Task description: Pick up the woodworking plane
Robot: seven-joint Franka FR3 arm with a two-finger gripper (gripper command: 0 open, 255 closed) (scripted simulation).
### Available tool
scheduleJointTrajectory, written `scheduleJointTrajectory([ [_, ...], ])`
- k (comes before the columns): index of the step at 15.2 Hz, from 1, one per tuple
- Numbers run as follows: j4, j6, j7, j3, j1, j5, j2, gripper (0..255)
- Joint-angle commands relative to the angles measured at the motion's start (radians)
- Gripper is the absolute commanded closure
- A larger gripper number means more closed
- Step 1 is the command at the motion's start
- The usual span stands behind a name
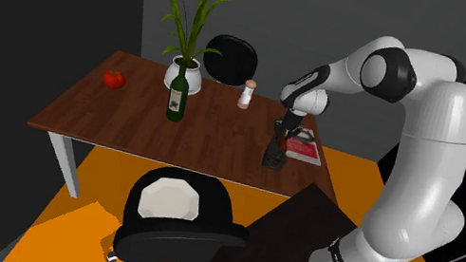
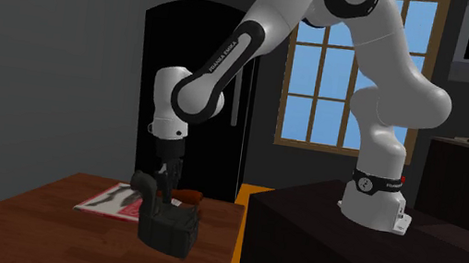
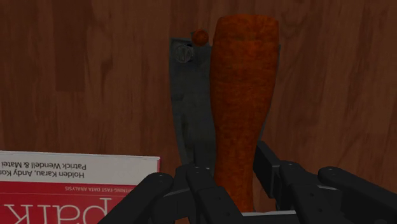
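Pinching the reddish-brown handle (image 3: 245,89) of the plane (image 3: 191,108) between its two black fingers, the tool (image 3: 235,178) is right on the thing it is meant to lift. In the wrist view a finger presses in on each side of the handle with no gap showing. The plane's grey body and its handle run lengthwise away from the fingertips, crossways to the line on which the fingers close, so the grip is across the narrow width and near one end. In the shoulder view, right of centre, the plane (image 1: 273,151) shows as a dark narrow shape directly below the tool (image 1: 286,124), lying flat, just beside a red-and-white book (image 1: 303,149) near the right end of the brown surface (image 1: 127,118). In the second exterior view it is the dark block (image 2: 169,224) at lower centre-left. The lift looks like a straight pull upward, but with most of the length beyond the grip the plane may pivot between the fingers.
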Motion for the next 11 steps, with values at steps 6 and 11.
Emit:
scheduleJointTrajectory([
  [6, -0.008, -0.063, 0.017, -0.021, 0.014, -0.027, -0.074, 255],
  [11, -0.009, -0.113, 0.031, -0.034, 0.024, -0.047, -0.127, 255],
])
